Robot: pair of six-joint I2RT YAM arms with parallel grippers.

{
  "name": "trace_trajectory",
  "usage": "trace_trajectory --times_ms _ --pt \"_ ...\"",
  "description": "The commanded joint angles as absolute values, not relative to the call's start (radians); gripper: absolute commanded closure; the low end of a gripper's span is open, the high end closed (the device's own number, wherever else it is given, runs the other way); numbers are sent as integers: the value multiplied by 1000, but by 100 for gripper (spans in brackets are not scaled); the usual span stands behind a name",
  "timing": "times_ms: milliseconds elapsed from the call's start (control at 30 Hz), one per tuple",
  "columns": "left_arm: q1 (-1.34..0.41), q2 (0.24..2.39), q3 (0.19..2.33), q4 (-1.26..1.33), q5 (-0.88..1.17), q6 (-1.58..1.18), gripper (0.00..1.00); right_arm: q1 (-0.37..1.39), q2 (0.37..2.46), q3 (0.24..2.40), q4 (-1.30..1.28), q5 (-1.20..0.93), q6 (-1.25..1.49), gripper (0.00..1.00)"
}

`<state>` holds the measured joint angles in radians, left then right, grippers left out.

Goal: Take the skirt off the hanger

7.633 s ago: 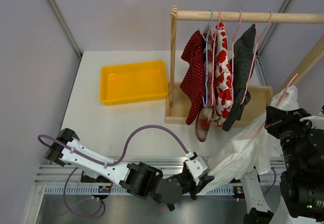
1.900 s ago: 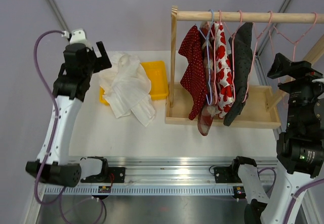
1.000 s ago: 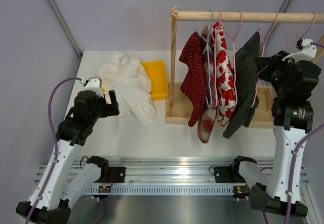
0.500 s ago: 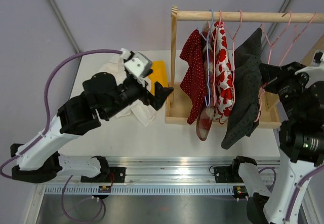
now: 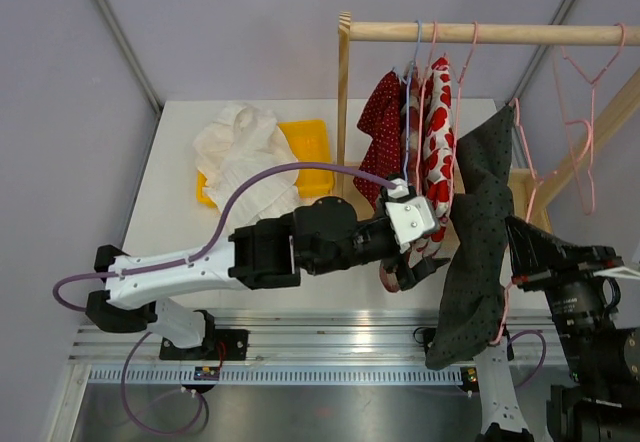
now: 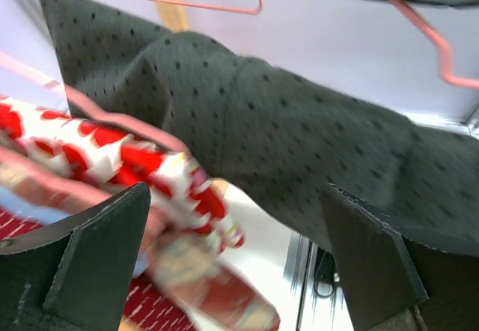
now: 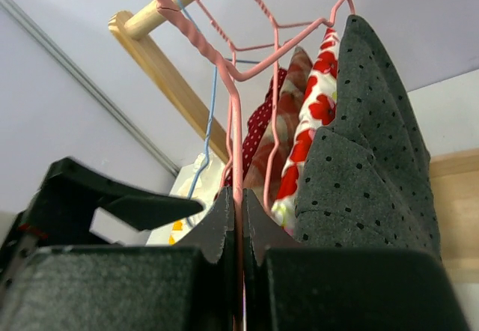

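The skirt [image 5: 475, 232] is dark grey with black dots and hangs on a pink hanger [image 5: 519, 142], slanting from the rack toward the near left. My right gripper [image 5: 520, 280] is shut on the hanger wire [image 7: 236, 121], and the skirt [image 7: 367, 174] drapes just left of the gripper [image 7: 239, 196]. My left gripper [image 5: 425, 260] is open beside the skirt's left edge and holds nothing. In the left wrist view the skirt [image 6: 299, 136] fills the space above that gripper [image 6: 236, 196]. I cannot tell whether the hanger's hook is on the rail.
The wooden rail [image 5: 480, 32] carries a red dotted garment [image 5: 385, 112] and a red-and-white floral one [image 5: 437, 122] close to my left gripper. An empty pink hanger [image 5: 580, 132] hangs at the far right. A white cloth [image 5: 245, 162] lies over the yellow tray [image 5: 312, 147].
My right gripper has drawn the hanger and skirt toward the near edge. My left arm has swung right, from near the tray to the skirt, and its jaws have opened.
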<state>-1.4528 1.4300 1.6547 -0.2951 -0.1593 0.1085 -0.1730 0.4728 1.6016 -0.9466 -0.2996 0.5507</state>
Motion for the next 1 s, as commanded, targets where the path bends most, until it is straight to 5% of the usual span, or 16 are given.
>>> trace_trajectory --times_ms 0,500,533,633,667,700,967 --pt "-1473 1457 1710 -163 -123 156 1 -164 420 1686 -966 -288 589 100" --pt "-1477 1496 1628 51 78 141 1 -68 448 1971 -1118 -356 647 100" --pt "-1477 1496 1623 73 96 130 7 -55 446 1968 -1117 -348 652 100" --pt "-1477 1500 1615 98 139 109 47 -38 442 1968 -1109 -328 657 100" --pt "-1477 1502 1617 97 149 104 84 -37 440 1970 -1108 -321 649 100" --pt "-1477 1503 1615 92 150 88 100 -35 440 1976 -1106 -308 646 100" --pt "-1503 1381 1424 135 203 17 100 -34 448 1973 -1063 -229 582 100"
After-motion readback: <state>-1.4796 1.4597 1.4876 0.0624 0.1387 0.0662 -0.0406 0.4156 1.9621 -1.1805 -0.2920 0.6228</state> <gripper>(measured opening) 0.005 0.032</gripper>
